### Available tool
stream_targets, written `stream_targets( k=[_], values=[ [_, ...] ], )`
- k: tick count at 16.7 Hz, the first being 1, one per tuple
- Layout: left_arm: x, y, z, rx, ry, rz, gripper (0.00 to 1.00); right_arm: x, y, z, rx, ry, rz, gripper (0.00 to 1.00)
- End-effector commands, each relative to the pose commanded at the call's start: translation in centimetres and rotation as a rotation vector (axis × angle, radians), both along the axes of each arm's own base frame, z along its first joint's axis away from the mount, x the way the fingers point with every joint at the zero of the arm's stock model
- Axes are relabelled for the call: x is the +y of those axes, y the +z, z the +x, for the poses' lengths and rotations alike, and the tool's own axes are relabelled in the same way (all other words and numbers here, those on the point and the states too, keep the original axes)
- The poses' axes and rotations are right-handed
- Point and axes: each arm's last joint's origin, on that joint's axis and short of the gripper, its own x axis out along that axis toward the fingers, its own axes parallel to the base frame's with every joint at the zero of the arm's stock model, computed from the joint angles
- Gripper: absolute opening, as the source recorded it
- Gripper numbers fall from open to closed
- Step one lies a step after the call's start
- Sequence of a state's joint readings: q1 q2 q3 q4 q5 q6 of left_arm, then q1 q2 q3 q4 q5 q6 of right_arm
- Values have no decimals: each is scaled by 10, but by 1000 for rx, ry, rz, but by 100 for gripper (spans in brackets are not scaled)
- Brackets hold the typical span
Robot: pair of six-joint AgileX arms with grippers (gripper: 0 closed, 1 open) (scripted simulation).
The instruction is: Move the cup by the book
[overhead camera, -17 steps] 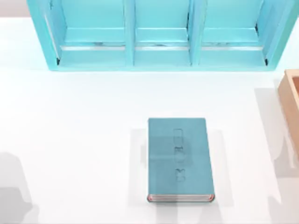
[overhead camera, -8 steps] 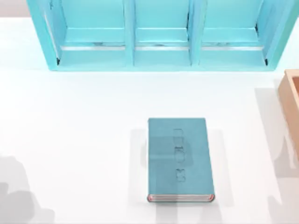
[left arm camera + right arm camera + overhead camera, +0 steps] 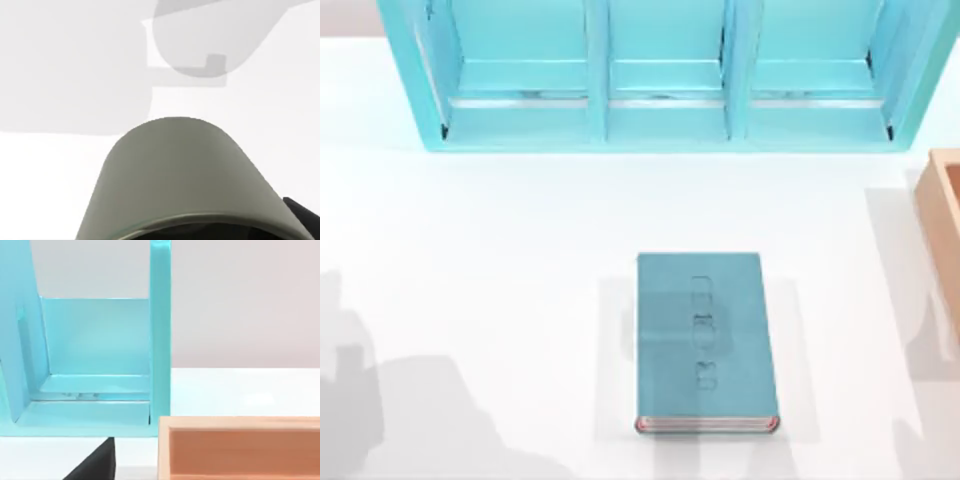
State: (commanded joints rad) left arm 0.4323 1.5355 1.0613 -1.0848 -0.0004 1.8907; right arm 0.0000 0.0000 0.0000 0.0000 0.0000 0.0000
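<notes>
The olive-green cup (image 3: 180, 175) sits right up against the left wrist camera, above the white table (image 3: 45, 190). A dark bit of the left gripper shows at its edge, though whether the fingers clamp the cup I cannot tell. Out in the middle, the teal book (image 3: 706, 340) lies flat, spine edge and pale pages toward the near side. To the right stands a wooden box (image 3: 945, 215), by the table's edge. Farthest back, the cyan shelf unit (image 3: 665, 75) spans the table. The right gripper is empty.
</notes>
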Motion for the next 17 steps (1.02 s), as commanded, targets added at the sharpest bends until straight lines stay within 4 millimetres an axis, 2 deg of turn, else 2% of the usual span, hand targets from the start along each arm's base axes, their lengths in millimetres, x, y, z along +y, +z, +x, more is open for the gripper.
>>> stream_targets(
  k=[4,7,12,17],
  values=[
    [-28,12,49,18,195,-13,0,0,0,0,0,0,0,100],
    [-65,16,87,54,399,-18,0,0,0,0,0,0,0,100],
    [-153,17,134,105,799,7,0,0,0,0,0,0,0,100],
    [-251,23,149,86,1161,19,0,0,0,0,0,0,0,100]
  ],
)
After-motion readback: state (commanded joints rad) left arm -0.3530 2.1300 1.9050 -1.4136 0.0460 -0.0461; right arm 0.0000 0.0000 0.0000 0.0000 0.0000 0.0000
